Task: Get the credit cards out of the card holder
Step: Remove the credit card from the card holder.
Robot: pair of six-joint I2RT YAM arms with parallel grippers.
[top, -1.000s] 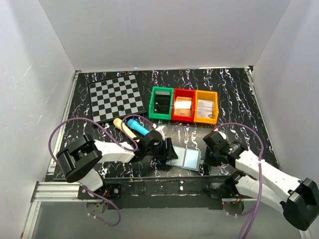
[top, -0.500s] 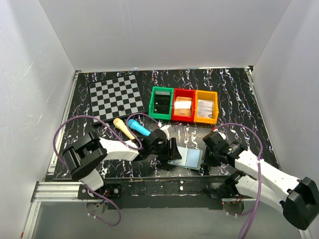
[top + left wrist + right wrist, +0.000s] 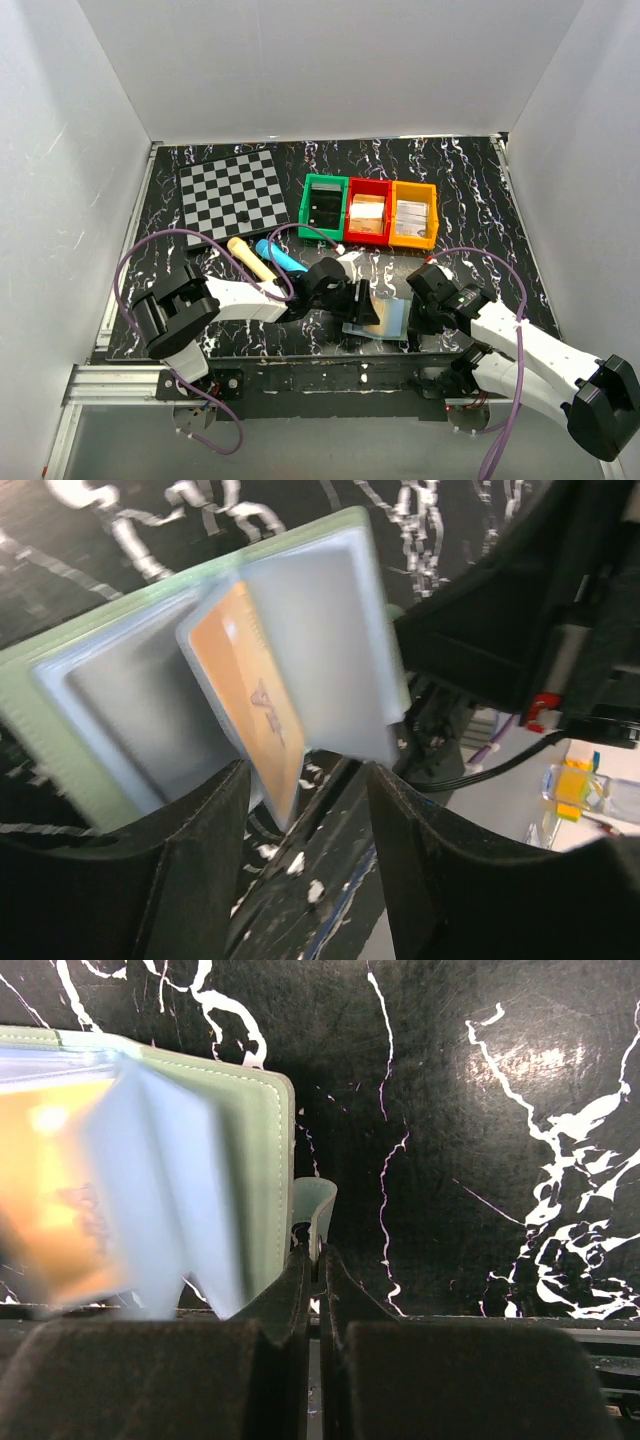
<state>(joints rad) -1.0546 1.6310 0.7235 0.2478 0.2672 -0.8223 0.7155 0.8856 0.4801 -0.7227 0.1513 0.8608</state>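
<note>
the holder (image 3: pixel 388 320) lies open at the table's (image 3: pixel 470 200) near edge, its tab (image 3: pixel 315 1200) pinched in the shut right gripper (image 3: pixel 312 1256), the left gripper's (image 3: pixel 306 780) fingers half apart around an orange card's (image 3: pixel 255 710) corner.

The card holder (image 3: pixel 330 620) lies open on the dark table, near the front edge and a little to the right of the middle. Its outside is soft green with a stitched rim. Inside are pale blue-grey see-through pockets. One pocket leaf is lifted up and tilted, not lying flat. A credit card (image 3: pixel 255 715) sticks partway out from under that leaf. The card is orange-tan with a small brownish mark on it, and it leans at a slant with one corner pointing down. It looks blurry. A little green tab (image 3: pixel 314 1203) pokes out from the holder's right edge, and the right gripper (image 3: pixel 312 1260) is pinched on it.
</note>
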